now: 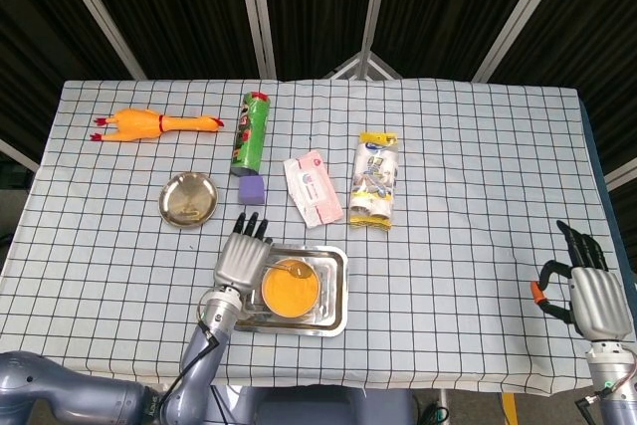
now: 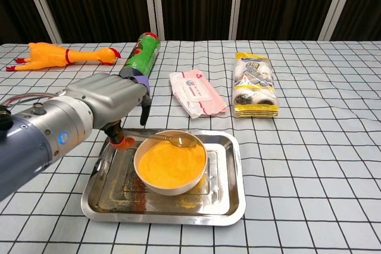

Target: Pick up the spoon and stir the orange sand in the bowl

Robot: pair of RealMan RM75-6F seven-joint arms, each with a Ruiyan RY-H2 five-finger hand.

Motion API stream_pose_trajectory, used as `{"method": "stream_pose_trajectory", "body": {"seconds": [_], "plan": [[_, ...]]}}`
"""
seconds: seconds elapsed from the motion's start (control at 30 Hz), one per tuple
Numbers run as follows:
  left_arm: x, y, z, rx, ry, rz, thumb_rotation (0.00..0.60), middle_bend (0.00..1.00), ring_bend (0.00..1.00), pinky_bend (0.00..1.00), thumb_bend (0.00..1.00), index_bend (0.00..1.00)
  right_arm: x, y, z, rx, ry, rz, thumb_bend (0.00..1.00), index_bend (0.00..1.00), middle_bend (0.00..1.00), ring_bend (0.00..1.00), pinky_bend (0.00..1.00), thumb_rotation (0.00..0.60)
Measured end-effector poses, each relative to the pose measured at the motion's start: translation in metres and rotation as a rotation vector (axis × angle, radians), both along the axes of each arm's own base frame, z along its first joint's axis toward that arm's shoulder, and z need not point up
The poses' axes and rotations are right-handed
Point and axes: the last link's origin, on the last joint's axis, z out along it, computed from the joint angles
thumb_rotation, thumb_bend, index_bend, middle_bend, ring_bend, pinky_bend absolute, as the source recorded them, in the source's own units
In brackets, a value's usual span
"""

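The bowl (image 2: 170, 162) of orange sand (image 2: 171, 160) sits in the middle of a steel tray (image 2: 229, 203), which looks placed to catch spills; scattered grains already lie on the tray floor around the bowl. The left hand (image 2: 110, 100) hovers just left of the bowl and holds the spoon (image 2: 172, 140) by the end of its handle, so the shaft reaches across the near rim and the scoop rests over the far side of the sand, at or just above the surface; whether it touches the sand I cannot tell. Gripping the far end of the handle keeps the hand outside the bowl, which judging by the task leaves room to sweep the scoop around. In the head view the same left hand (image 1: 242, 258) lies over the left edge of the tray (image 1: 336, 291), the spoon (image 1: 292, 268) pointing right across the bowl (image 1: 290, 290). The right hand (image 1: 587, 291) waits well to the right of the bowl, near the table edge, fingers extended and apart with nothing in them, apparently parked because stirring needs only one arm. Beyond the bowl lie a purple block (image 2: 137, 90), a green can (image 2: 141, 55), a pack of wipes (image 2: 196, 92), a yellow packet (image 2: 255, 84), a rubber chicken (image 2: 59, 55) and a small metal dish (image 1: 188, 198), all well apart from the tray.
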Motion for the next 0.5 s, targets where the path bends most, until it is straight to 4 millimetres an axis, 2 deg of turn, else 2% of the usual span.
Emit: {"method": "stream_pose_trajectory", "body": {"seconds": [0.17,0.23,0.3,0.37,0.43,0.5], "plan": [[0.001,0.001,0.010,0.011,-0.023,-0.006,0.600,0.10,0.05,0.09,0.34,0.32,0.000,0.000,-0.001,0.003,0.001,-0.001,0.43,0.00,0.00,0.00,0.00,0.600],[-0.001,0.001,0.013,0.013,-0.024,-0.008,0.600,0.14,0.09,0.14,0.28,0.28,0.000,0.001,-0.001,0.003,0.001,-0.002,0.43,0.00,0.00,0.00,0.00,0.600],[-0.002,0.002,0.015,0.015,-0.020,-0.010,0.600,0.25,0.22,0.29,0.25,0.26,0.001,0.001,-0.001,0.004,-0.003,-0.003,0.43,0.00,0.00,0.00,0.00,0.600],[-0.004,0.002,0.018,0.020,-0.007,-0.012,0.600,0.46,0.45,0.53,0.25,0.27,0.001,0.001,0.000,0.004,-0.005,-0.004,0.43,0.00,0.00,0.00,0.00,0.600],[-0.006,0.003,0.021,0.026,0.007,-0.020,0.600,0.65,0.64,0.71,0.26,0.30,0.001,0.001,-0.001,0.005,-0.006,-0.004,0.43,0.00,0.00,0.00,0.00,0.600],[-0.006,0.004,0.022,0.026,0.008,-0.023,0.600,0.81,0.79,0.85,0.31,0.35,0.001,0.000,-0.001,0.006,-0.006,-0.003,0.43,0.00,0.00,0.00,0.00,0.600]]}}
